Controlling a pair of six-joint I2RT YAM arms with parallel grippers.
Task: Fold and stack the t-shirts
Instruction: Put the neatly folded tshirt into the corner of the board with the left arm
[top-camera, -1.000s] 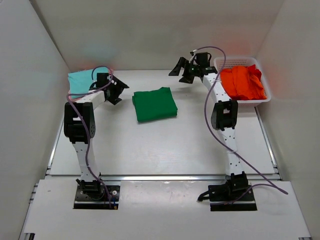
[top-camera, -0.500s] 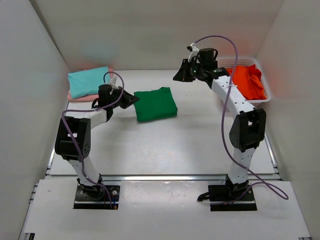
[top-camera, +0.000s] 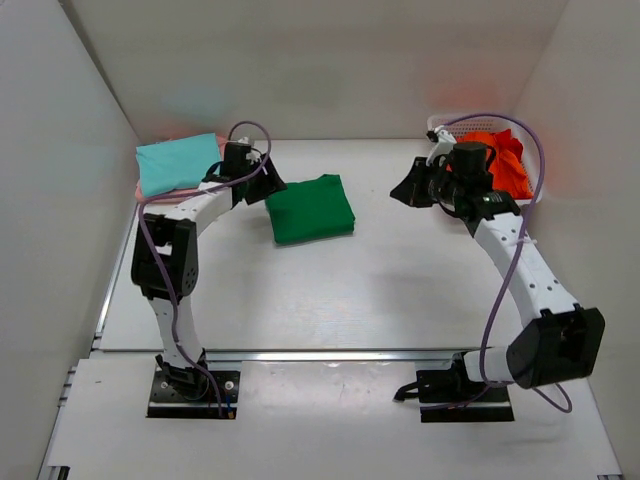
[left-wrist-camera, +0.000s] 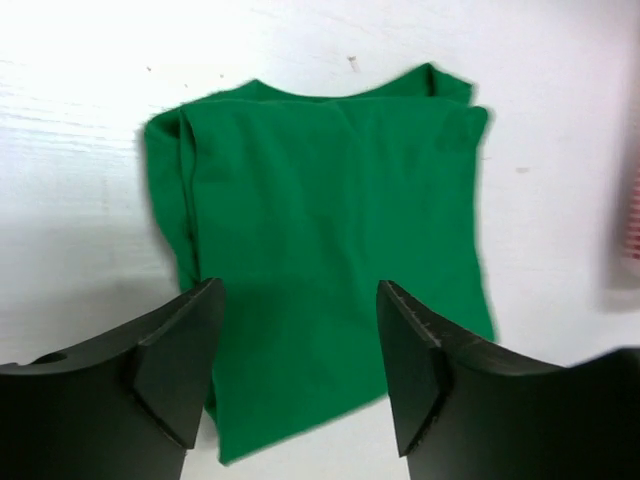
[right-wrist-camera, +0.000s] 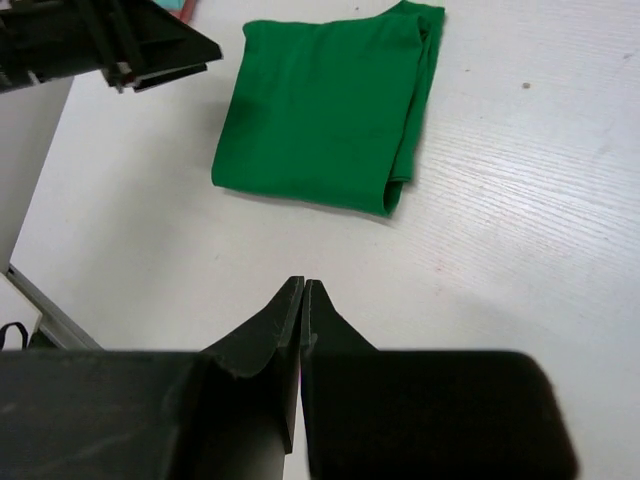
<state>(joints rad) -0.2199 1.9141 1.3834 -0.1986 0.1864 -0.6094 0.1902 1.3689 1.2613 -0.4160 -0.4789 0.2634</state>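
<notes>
White walls (top-camera: 300, 70) close in a pale tabletop (top-camera: 330, 290) on three sides, with both arms bolted at its near edge. Near the middle of the tabletop, a little toward the back, lies the green t-shirt (top-camera: 310, 208), folded into a neat rectangle and lying flat; in the left wrist view (left-wrist-camera: 330, 230) its layered edge shows along one side and the cloth is smooth apart from soft creases. At the back left corner the teal t-shirt (top-camera: 178, 163) lies folded on top of the pink t-shirt (top-camera: 160, 194), of which only a thin strip shows beneath it. At the back right stands a white lattice basket (top-camera: 437, 124) with the orange-red t-shirt (top-camera: 508, 165) bunched up inside it, unfolded, and partly hidden behind the right arm. The left fingers (top-camera: 271, 185) sit between the teal stack and the green t-shirt, right at the green one's left edge; they stand apart with nothing between them, and the wrist view shows them straddling the near edge of the green cloth, though whether they touch it cannot be told. The right fingers (right-wrist-camera: 302, 288) are pressed together, tip to tip, holding nothing, above bare tabletop to the right of the green t-shirt and well apart from it, just beside the basket. A purple cable (top-camera: 495, 300) loops along each arm.
</notes>
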